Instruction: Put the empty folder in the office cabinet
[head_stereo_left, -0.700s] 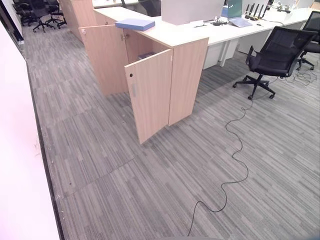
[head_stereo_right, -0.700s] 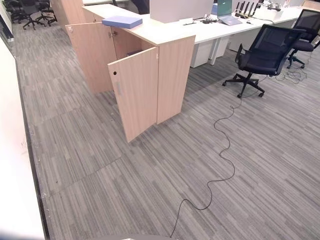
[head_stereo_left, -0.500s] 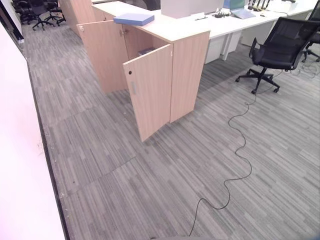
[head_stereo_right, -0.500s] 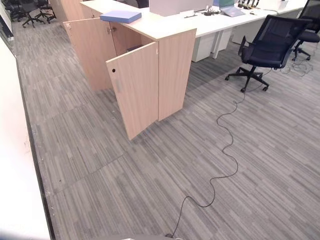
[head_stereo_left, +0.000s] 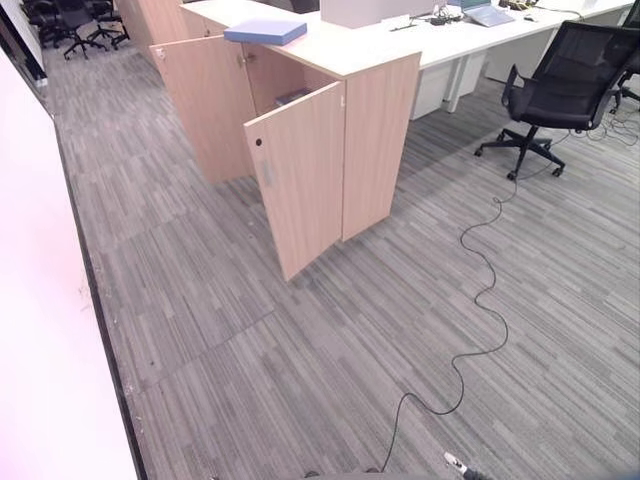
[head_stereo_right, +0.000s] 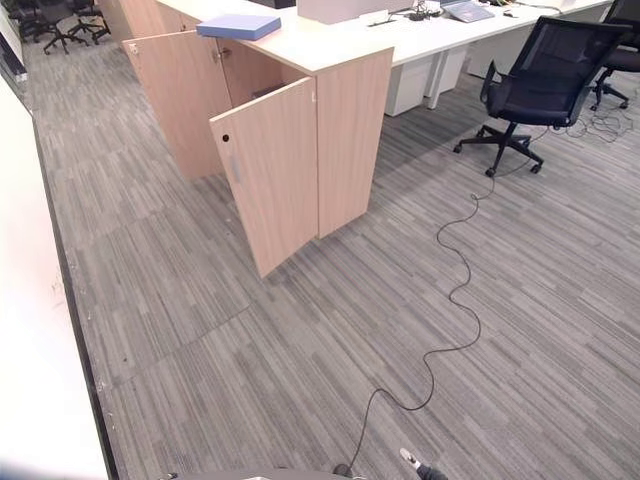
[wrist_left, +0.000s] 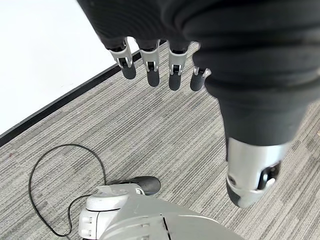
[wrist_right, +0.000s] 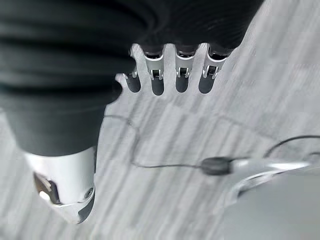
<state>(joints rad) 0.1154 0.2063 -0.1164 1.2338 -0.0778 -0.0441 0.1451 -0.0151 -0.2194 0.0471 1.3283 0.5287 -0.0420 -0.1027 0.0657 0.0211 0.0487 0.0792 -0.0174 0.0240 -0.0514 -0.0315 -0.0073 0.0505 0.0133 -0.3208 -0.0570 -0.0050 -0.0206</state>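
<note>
- Left hand (wrist_left: 165, 60) hangs down over grey striped carpet (wrist_left: 150, 130), fingers (wrist_left: 150, 75) straight and relaxed, holding nothing
- Right hand (wrist_right: 170, 70) likewise hangs beside the body, fingers (wrist_right: 182, 82) loosely extended, empty, carpet below it
- Both hands well apart from the task's thing; neither is raised toward it
- Flat blue folder (head_stereo_left: 266, 31) lies on the white top (head_stereo_left: 340, 50) of the light wooden office cabinet (head_stereo_left: 375, 150), near the top's left edge, above the opening
- Cabinet stands ahead across open carpet, both its doors swung out: nearer door (head_stereo_left: 300, 175) angled toward the camera, farther door (head_stereo_left: 205, 110) opened to the left
- Inside the cabinet is mostly dark; something bluish sits on an inner shelf (head_stereo_left: 292, 97), can't tell what
- Handling, judged: an empty folder should be light and fairly stiff, probably smooth-covered so could slide on the top; flat on the surface, so hard to get fingers under
- Best take hold at the long edge nearest the cabinet front, drag it slightly over the edge, then pinch thumb above, fingers below
- Further out: black mesh office chair (head_stereo_left: 565, 85) to the right, white desk (head_stereo_left: 480, 30) behind the cabinet, white wall (head_stereo_left: 40, 300) along the left
</note>
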